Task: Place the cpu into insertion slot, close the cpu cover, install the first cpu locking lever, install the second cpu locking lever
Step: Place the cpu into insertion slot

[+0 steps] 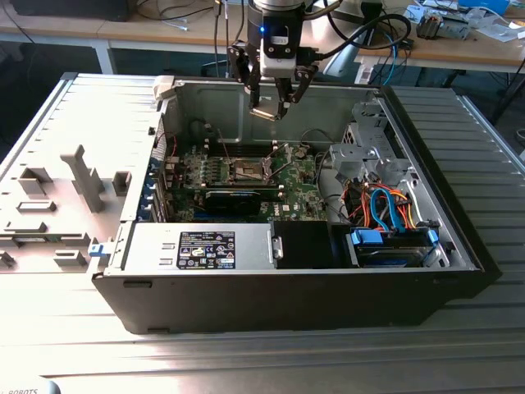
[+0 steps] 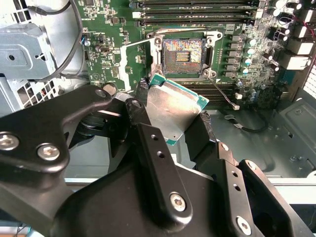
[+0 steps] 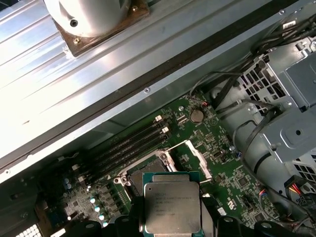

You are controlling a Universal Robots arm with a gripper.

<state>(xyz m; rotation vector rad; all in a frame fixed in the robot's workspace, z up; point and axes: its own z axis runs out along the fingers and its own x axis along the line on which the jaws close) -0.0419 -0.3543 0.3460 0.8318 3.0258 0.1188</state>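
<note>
Open computer case [image 1: 246, 308], centre of the exterior view, with the green board [image 1: 190, 167] on its floor. At upper centre I have the gripper [image 1: 273, 107] pinching the chip [image 2: 175, 111] by two opposite edges, held above the board. The socket [image 2: 183, 55] lies uncovered, contacts exposed, apart from the chip.

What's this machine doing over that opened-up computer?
A robot arm's pincer is gripping the cpu, a small silver-topped chip, and holding it in the air above the motherboard inside an open computer case. The insertion slot below is uncovered, with its contact field showing, so the chip is not yet seated.
</note>
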